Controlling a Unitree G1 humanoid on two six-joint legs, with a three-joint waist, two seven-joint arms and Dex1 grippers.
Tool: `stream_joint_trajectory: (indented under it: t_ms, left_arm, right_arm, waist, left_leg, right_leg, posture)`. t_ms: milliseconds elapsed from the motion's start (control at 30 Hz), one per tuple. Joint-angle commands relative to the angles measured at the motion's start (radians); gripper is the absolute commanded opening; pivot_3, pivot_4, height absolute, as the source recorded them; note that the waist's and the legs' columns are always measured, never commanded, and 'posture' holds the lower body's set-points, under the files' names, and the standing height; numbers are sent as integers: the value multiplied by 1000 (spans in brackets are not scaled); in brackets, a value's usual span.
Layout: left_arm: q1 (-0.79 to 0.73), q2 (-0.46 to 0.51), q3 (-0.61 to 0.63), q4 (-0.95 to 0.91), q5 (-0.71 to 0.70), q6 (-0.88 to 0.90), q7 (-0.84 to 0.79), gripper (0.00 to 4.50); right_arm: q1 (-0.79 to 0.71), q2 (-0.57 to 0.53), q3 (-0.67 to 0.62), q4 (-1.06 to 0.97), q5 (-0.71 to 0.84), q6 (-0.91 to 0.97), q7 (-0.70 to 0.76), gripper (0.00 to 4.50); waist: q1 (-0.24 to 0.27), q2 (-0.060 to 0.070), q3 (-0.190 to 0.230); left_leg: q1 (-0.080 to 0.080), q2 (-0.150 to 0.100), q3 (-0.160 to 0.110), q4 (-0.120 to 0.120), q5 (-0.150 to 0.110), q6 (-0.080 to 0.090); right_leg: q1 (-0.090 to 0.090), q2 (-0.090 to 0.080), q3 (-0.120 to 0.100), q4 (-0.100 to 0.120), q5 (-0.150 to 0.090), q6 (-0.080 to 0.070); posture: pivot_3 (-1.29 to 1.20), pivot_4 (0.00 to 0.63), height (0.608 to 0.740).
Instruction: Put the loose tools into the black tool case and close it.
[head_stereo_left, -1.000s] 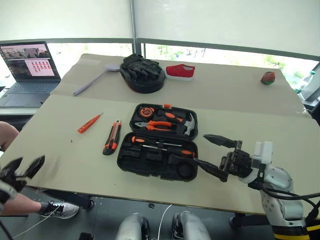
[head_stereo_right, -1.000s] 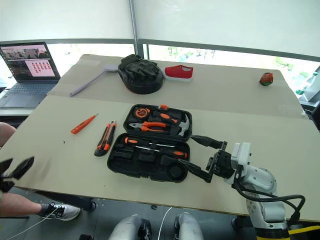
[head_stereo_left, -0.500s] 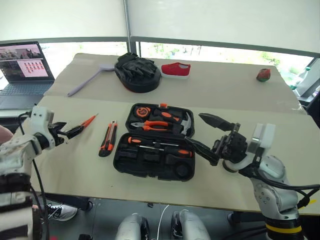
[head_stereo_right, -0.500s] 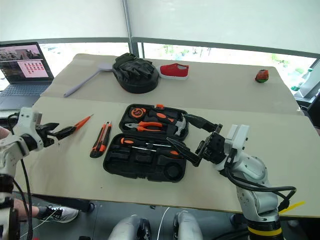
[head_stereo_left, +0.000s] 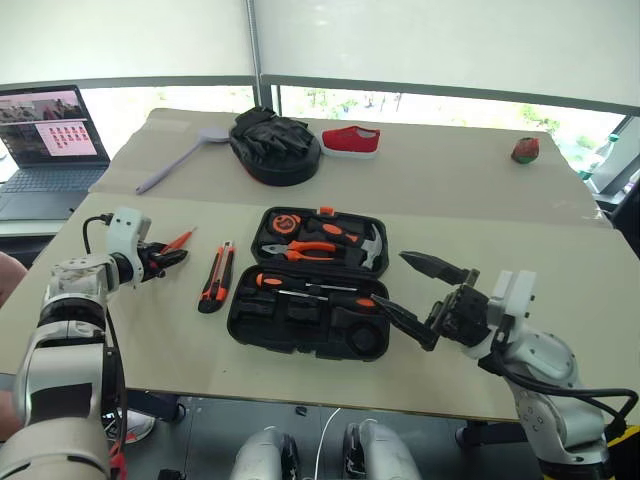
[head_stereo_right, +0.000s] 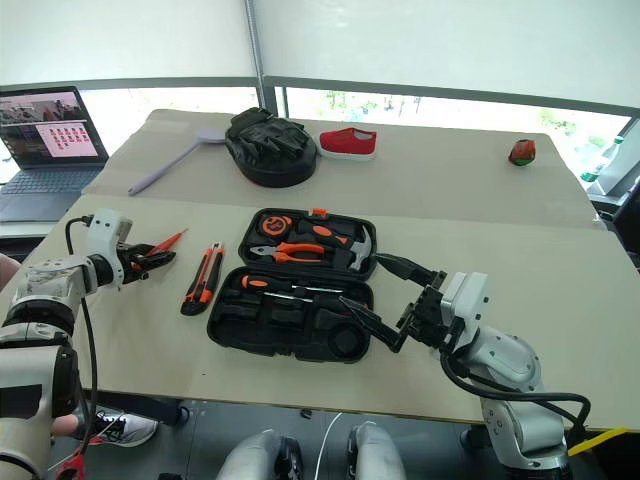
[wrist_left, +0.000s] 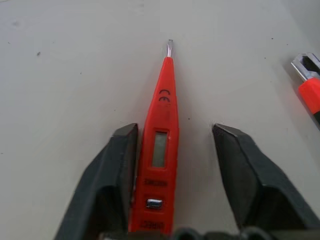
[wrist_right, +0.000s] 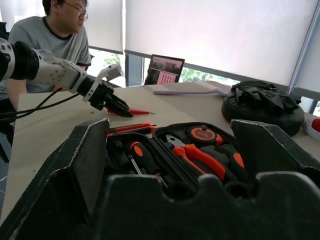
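The thin orange screwdriver (wrist_left: 160, 150) looks like smooth, glossy plastic with a bare metal tip at its 12 o'clock end. The left gripper's fingers (wrist_left: 112, 180) are matt black plastic. The table (wrist_left: 60, 75) is matt beige, faintly speckled. The black tool case (head_stereo_left: 310, 320) appears matt moulded plastic.

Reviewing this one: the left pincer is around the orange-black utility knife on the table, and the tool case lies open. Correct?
Not quite. The left pincer is around the thin orange screwdriver, as the left wrist view shows; the utility knife lies apart, beside the black tool case, which does lie open.
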Motion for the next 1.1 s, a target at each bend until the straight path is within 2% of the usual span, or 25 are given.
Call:
stream_joint_trajectory:
  t_ms: [33, 67, 100, 200, 300, 367, 433, 533, 600, 667, 767, 900, 1100]
  left_arm:
    - [31, -6, 33, 22, -12, -54, -41, 1019]
    - [37, -8, 52, 15, -28, -92, -68, 619]
    - [38, -8, 72, 1, -46, -121, -97, 496]
    - [36, -8, 121, -37, -95, -159, -187, 496]
    - [43, -1, 130, -136, -141, -232, -388, 496]
    - [84, 16, 41, -369, -163, -151, -580, 496]
    - [130, 24, -49, -601, -169, -133, -703, 496]
    - [169, 24, -123, -789, -175, -75, -751, 496]
    - [183, 43, -198, -854, -118, -118, -769, 496]
    - [166, 29, -253, -893, -57, -80, -727, 496]
    - [133, -18, -290, -921, -41, -7, -673, 496]
    - [108, -73, -357, -890, 37, 0, -611, 496]
    - [110, -64, -398, -880, 73, -36, -632, 496]
  right_arm:
    - [14, 8, -2, -13, -11, -54, 11, 4500]
    - [21, 8, -1, -9, -17, -61, 12, 4500]
    - [31, 0, 2, -8, -26, -69, 21, 4500]
    - [59, -15, 1, -15, -30, -83, 43, 4500]
    - [75, -51, -40, -4, -26, -98, 76, 4500]
    - [83, -102, -111, 42, -33, -127, 107, 4500]
    - [88, -143, -165, 73, -19, -135, 136, 4500]
    - [81, -180, -173, 89, 3, -126, 179, 4500]
    - [68, -191, -168, 97, 2, -127, 199, 4500]
    - [49, -188, -160, 99, 0, -122, 199, 4500]
    - [36, -177, -142, 90, -1, -110, 192, 4500]
    - [47, -154, -108, 68, -14, -109, 172, 4500]
    - [46, -140, -93, 61, -26, -113, 147, 4500]
  waist:
    - [0, 0, 0]
    - [-1, 0, 0]
    - [-1, 0, 0]
    - [0, -2, 1]
    - [-2, -5, 3]
    - [-1, -5, 3]
    - [0, -5, 3]
    - [1, -5, 3]
    - [-2, -5, 3]
    - [-9, -4, 3]
    - [-10, -4, 3]
    - [-2, -4, 3]
    - [-2, -4, 3]
  left_leg:
    - [0, 0, 0, 0, 0, 0]
    - [0, 0, 0, 0, 0, 1]
    - [0, 0, 0, 0, 0, 1]
    - [-1, 0, 0, 1, 0, 1]
    - [-4, 1, 0, 4, 0, 1]
    - [-5, 1, -1, 6, 0, 1]
    - [-7, 1, -2, 7, -1, 2]
    - [-8, 1, -3, 13, -2, 4]
    - [-8, 1, -3, 14, -2, 5]
    - [-7, 2, -3, 14, -2, 5]
    - [-8, 3, -4, 14, -2, 5]
    - [-8, 2, -5, 14, -2, 6]
    - [-9, 3, -5, 16, -3, 7]
  right_leg:
    - [0, 0, 0, 0, 0, 0]
    - [0, 0, 0, 0, 0, 0]
    - [0, 0, 0, 0, 0, 0]
    - [0, 0, -1, 0, 0, 0]
    - [-2, 1, -3, 0, 0, 0]
    - [-2, 1, -4, 0, 0, 0]
    - [-2, 1, -5, 1, 0, 0]
    - [0, 3, -4, 1, 1, 1]
    - [0, 2, -3, 1, 1, 1]
    - [0, 3, -2, 1, 1, 1]
    - [-1, 4, -2, 2, 1, 1]
    - [-1, 5, -3, 2, 1, 1]
    - [-1, 9, -2, 1, 1, 1]
  posture:
    - [0, 150, 740]
    - [0, 150, 740]
    - [0, 150, 740]
    - [0, 150, 740]
    - [0, 150, 740]
    - [0, 150, 740]
    - [0, 150, 740]
    - [0, 150, 740]
    - [0, 150, 740]
    - [0, 150, 740]
    - [0, 150, 740]
    - [0, 150, 740]
    - [0, 150, 740]
